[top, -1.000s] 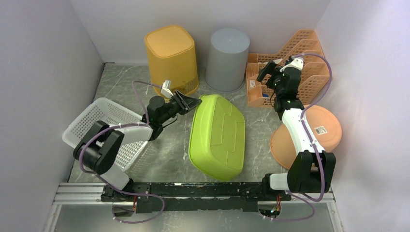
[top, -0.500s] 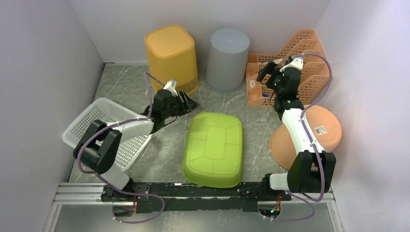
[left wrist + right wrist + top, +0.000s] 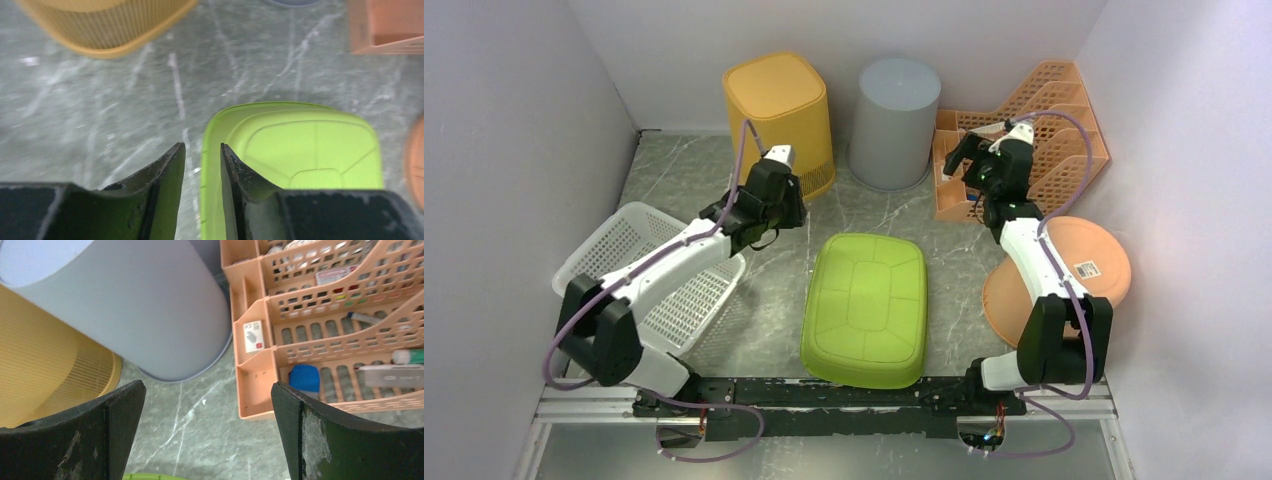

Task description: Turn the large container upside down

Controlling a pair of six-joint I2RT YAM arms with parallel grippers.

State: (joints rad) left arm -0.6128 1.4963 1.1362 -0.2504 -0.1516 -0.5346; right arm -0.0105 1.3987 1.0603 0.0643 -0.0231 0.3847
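Note:
The large container is a lime-green tub (image 3: 864, 310) lying flat on the marble table with its ribbed bottom facing up. In the left wrist view its far-left corner (image 3: 300, 150) shows just beyond the fingertips. My left gripper (image 3: 786, 212) (image 3: 202, 146) hangs above the tub's far-left corner, clear of it. Its jaws stand a narrow gap apart with nothing between them. My right gripper (image 3: 964, 152) (image 3: 207, 385) is wide open and empty at the back right, above bare table between the grey bin and the organiser. A sliver of the tub (image 3: 150, 476) shows at the bottom edge of the right wrist view.
A yellow bin (image 3: 779, 110) and a grey round bin (image 3: 894, 110) stand at the back. An orange desk organiser (image 3: 1024, 130) with small items is at the back right. A white mesh basket (image 3: 649, 270) lies left and an orange round dish (image 3: 1074, 270) right.
The green tub went from tilted on its edge to lying flat, bottom up. My left gripper moved back toward the yellow bin. My right gripper shifted slightly left.

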